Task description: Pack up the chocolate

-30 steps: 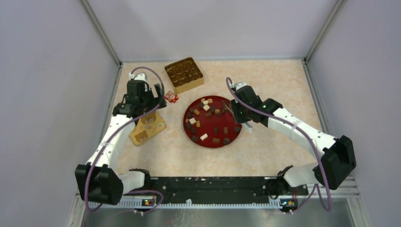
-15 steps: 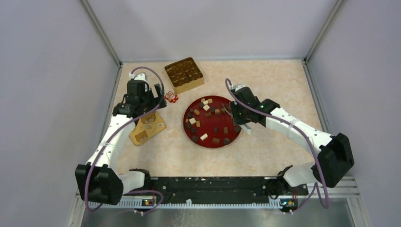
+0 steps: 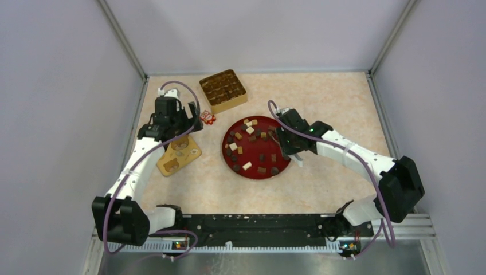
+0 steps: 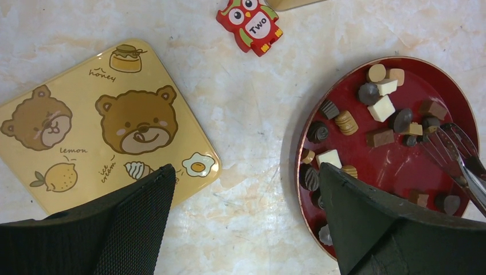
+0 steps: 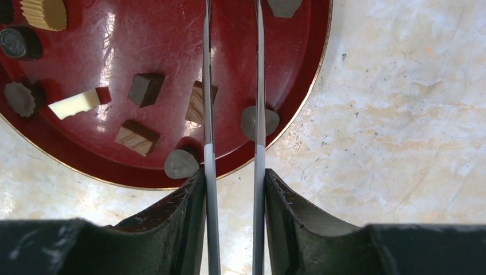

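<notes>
1. My right pincer is clamped on the tongs, one finger pressed on each handle. The blades stand apart over the right side of the plate, and I see nothing between them
2. My left pincer is spread wide and holds nothing. It hangs above the table between the lid and the plate
3. The chocolate lies scattered on the plate, and I see none on the table. The box sits on the far side, well apart from my tongs
4. The step, as I judge it, is to take one piece with the tongs. In the right wrist view a swirled brown cube lies just beside the left blade and a dark lump lies under the right one, so neither is in the gap. I should shift sideways until one blade stands on each side of a single piece
5. A cube is best gripped across its flat faces. A rounded lump may squirt out, so I should close slowly and only until it stops moving
6. Then I should lift straight up and carry it level to a free cell. From above I cannot tell which cells are free
7. Counted: one plate, one box, one lid and one pair of tongs. There are four white cubes, and roughly twenty-six pieces in all, though a finger hides some. One owl shows beside the lid, and the top view is too small to tell whether there is a second
</notes>
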Tool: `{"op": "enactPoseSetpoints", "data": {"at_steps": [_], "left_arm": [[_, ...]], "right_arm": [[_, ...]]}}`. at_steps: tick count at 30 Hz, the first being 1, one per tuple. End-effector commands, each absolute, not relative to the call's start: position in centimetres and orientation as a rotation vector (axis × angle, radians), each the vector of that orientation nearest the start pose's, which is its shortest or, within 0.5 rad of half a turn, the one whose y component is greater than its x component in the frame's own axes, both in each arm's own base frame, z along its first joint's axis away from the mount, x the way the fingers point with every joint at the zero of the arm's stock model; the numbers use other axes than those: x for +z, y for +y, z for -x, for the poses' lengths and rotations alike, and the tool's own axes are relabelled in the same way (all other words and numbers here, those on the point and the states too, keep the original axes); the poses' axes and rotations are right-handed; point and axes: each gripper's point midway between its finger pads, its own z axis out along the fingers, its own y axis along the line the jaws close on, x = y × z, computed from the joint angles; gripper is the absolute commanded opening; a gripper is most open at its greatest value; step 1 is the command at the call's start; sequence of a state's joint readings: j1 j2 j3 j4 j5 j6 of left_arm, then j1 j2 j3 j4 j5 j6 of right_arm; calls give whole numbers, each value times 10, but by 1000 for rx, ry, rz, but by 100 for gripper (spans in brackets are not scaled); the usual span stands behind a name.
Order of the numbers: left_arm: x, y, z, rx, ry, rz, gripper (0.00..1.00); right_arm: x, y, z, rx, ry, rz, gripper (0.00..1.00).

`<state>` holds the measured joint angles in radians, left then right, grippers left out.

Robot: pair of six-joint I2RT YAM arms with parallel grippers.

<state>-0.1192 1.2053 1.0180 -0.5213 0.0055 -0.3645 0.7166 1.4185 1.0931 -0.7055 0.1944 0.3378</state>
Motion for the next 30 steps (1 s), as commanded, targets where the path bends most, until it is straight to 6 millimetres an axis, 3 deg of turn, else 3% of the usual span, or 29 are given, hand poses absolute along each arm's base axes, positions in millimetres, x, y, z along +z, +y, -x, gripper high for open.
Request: {"op": "enactPoseSetpoints", "data": {"at_steps": [1, 12, 16, 24, 30], "left_arm": [[188, -62, -345, -297, 2236, 263, 99], [187, -59, -344, -277, 2235, 262, 99], [186, -59, -344, -276, 2236, 260, 99], [187, -59, -344, -277, 2236, 260, 99], [188, -58, -344, -273, 2232, 260, 99]], "right_arm": [[127, 205, -267, 130, 2503, 409, 39], [124, 213, -276, 124, 2496, 422, 37], [129, 213, -276, 124, 2488, 422, 30], [148, 215, -273, 160, 2465, 432, 2], [170, 219, -272, 203, 2425, 453, 0]]}}
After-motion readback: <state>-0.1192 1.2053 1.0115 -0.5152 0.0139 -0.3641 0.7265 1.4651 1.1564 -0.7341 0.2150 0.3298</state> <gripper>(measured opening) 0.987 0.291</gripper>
